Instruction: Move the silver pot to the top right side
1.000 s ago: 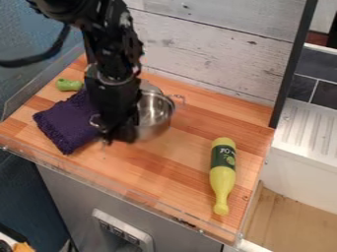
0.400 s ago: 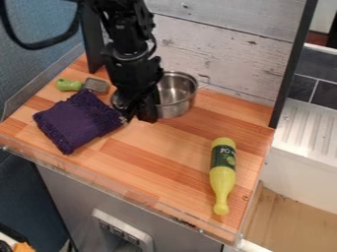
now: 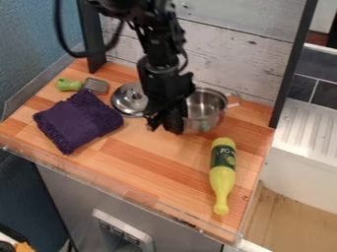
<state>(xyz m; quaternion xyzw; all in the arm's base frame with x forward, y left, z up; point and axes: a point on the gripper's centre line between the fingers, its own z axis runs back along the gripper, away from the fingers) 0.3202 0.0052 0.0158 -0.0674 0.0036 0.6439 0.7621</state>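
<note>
The black gripper (image 3: pixel 166 127) hangs over the middle of the wooden counter, pressed up against the left side of the silver pot (image 3: pixel 205 110). The pot is upright at the right rear, near the back boards, with one handle showing on its far right side. Its left edge and any handle there are hidden behind the gripper, so I cannot tell whether the gripper grips it.
A silver lid (image 3: pixel 130 100) lies just left of the arm. Further left are a purple cloth (image 3: pixel 78 120) and a green-handled spatula (image 3: pixel 70 84). The yellow bottle (image 3: pixel 223 176) lies at the right front. Grey-white boards (image 3: pixel 223 54) wall off the back.
Gripper and pot have moved together to the right across the counter, from beside the purple cloth to the right rear. The lid has come into view from behind the arm.
</note>
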